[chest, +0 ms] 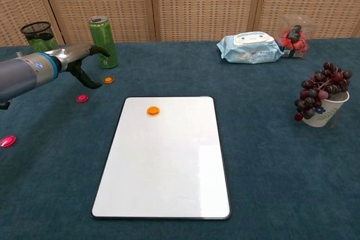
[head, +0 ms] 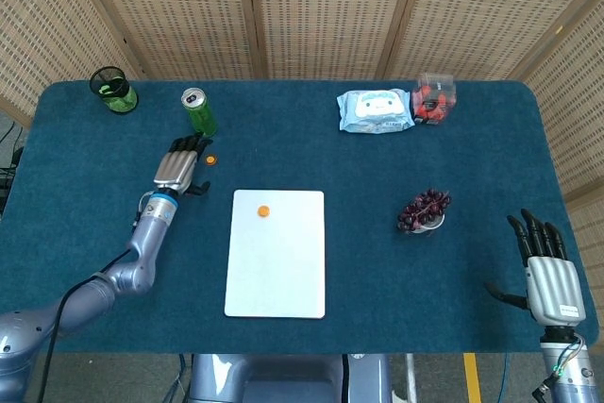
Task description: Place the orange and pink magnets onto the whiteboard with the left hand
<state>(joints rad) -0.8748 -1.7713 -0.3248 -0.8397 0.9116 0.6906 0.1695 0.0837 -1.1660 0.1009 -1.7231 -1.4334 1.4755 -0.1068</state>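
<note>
One round orange magnet (chest: 152,111) lies on the flat white rectangular whiteboard (chest: 166,161) near its far left corner. A second orange magnet (chest: 108,80) and two round pink magnets (chest: 82,98) (chest: 7,141) rest on the dark teal cloth-covered bench (chest: 270,155), left of the board. The left hand (chest: 84,63) hovers above them, fingers apart, holding nothing, beside the green drink can (chest: 103,42). The right hand (head: 549,271) is spread, empty. Woven cane screens (head: 321,7) stand behind.

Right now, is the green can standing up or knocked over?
Standing up. The green can rests on its base on the table, and its silver top faces straight up in the head view.
</note>
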